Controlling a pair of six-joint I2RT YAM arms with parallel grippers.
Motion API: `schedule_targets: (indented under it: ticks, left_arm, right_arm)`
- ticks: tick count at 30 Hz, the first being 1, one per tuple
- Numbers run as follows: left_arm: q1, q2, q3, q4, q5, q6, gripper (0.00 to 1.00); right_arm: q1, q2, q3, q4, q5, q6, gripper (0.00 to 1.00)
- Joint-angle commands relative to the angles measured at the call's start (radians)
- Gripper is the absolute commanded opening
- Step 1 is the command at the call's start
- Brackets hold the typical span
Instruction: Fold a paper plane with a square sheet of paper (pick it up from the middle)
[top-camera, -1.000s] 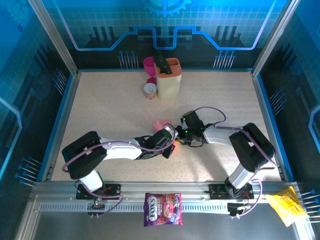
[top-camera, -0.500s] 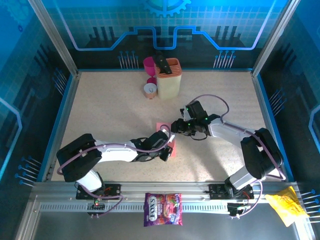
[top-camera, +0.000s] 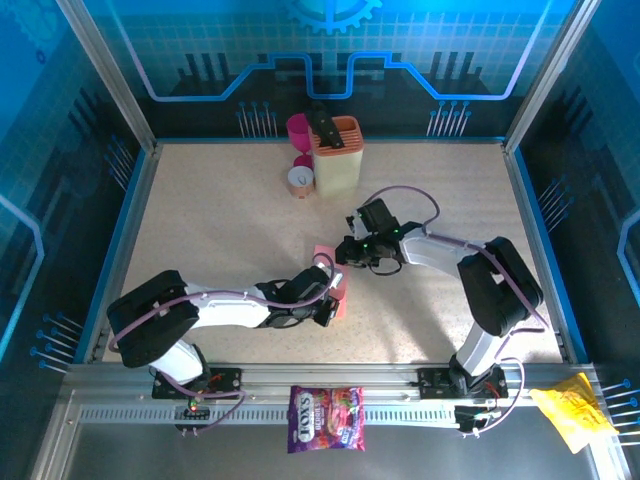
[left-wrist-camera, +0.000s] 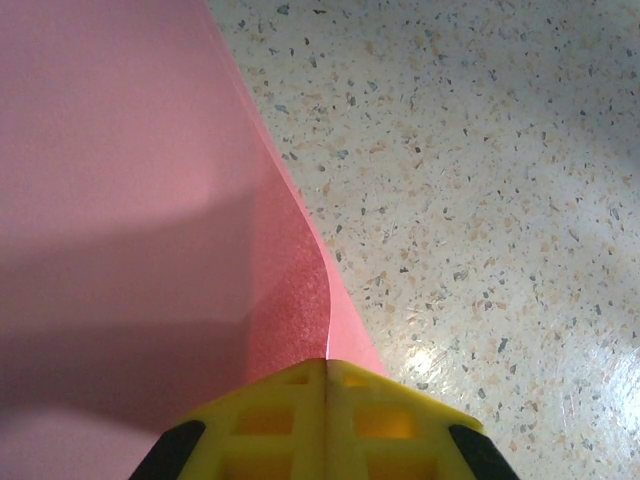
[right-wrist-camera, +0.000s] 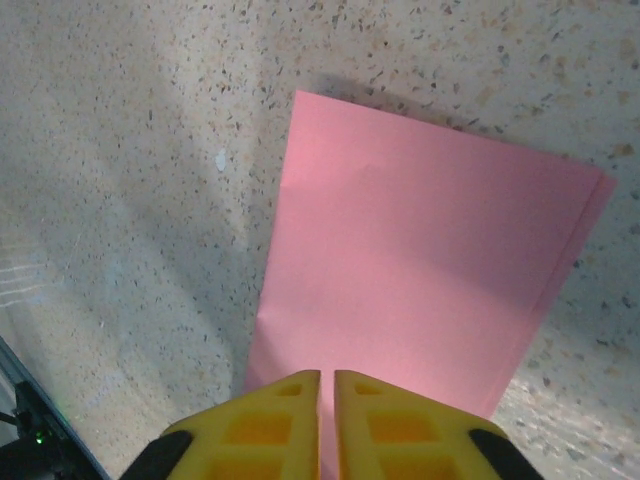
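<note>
Paper is the concern here. On the left, we are seeing the left gripper (left-wrist-camera: 325, 385) with its yellow jaws pressed fully together on a thin salmon-pink square sheet of paper (left-wrist-camera: 120, 200). The sheet is already doubled over, and two layers are curling out of the pinch. It is lying low over the speckled table (top-camera: 220, 220), between the two arms.

On the right, the right gripper (right-wrist-camera: 327, 385) is showing only a hairline slit between its jaws, with pink in the slit. We are judging it hovering over the end of the sheet farther from the bases.

To fold well, we are advising firm pinches without dragging. The layers' edges need lining up before any pressing, and the crease is best flattened against the table, not in the air.

The left wrist view is revealing the layers gaping apart near the jaws. The right wrist view is revealing a slight offset between the two edges at one side. The top view is giving what the wrist views lack: where both arms are standing about the sheet.
</note>
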Motion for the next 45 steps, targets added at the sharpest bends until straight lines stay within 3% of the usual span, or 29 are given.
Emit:
schedule_targets:
  ticks: [1,15,27,45]
  left_arm:
    - [-0.004,-0.019,-0.012,0.008,0.01,-0.02,0.0]
    - [0.001,-0.003,0.057,-0.047,0.046,0.043,0.0]
    - [0.082,0.06,0.144,-0.144,0.207,0.146,0.0]
    - [0.156,0.008,0.117,-0.187,0.155,0.182,0.0]
  right_arm:
    - [0.008,0.033,0.037,0.013,-0.018,-0.009,0.1]
    - [-0.01,0.179,0.088,-0.005,-0.003,-0.071,0.01]
    - [-0.012,0.257,0.111,-0.038,-0.016,-0.129,0.0]
    - [-0.01,0.274,0.075,-0.02,-0.011,-0.131,0.0]
